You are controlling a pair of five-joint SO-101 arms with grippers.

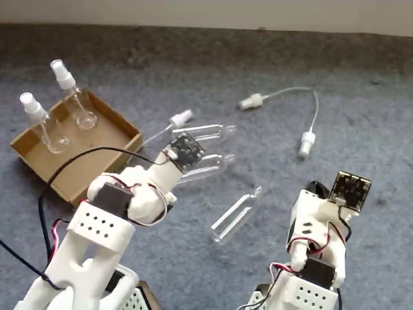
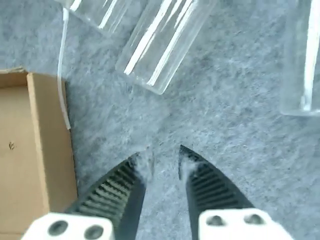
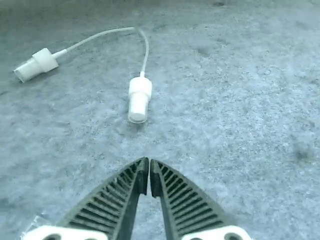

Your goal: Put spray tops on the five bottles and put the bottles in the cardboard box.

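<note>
Bottles, five total: two capped ones stand upright in the box (image 1: 119,126) at the left of the high view, near bottle (image 1: 50,129) and far bottle (image 1: 80,106). Three bare ones lie on the carpet (image 1: 361,116), apart from each other: upper bottle (image 1: 210,132), middle bottle (image 1: 210,169), lower bottle (image 1: 235,215) (all uncapped, all outside the box).

My left gripper (image 2: 159,152) sits low over the carpet, fingers a little apart with only carpet showing in the gap. Ahead of it lie bottle ends, the closest one (image 2: 165,42) tilted across my line. The box wall (image 2: 30,150) is just beside one finger. A thin tube (image 2: 62,75) lies on the carpet between box and bottles. It belongs to the spray top (image 1: 182,119) lying near the upper bottle. In the high view my left wrist board covers one end of the middle bottle.

My right gripper (image 3: 149,162) is pressed together, holding nothing, above the carpet. Ahead of it lies a second top (image 3: 139,100), with a third top (image 3: 36,65) farther off to the side. Their tubes arc away and meet at the tips (touching or not, can't tell). Both tops are well apart from the bottles.
</note>
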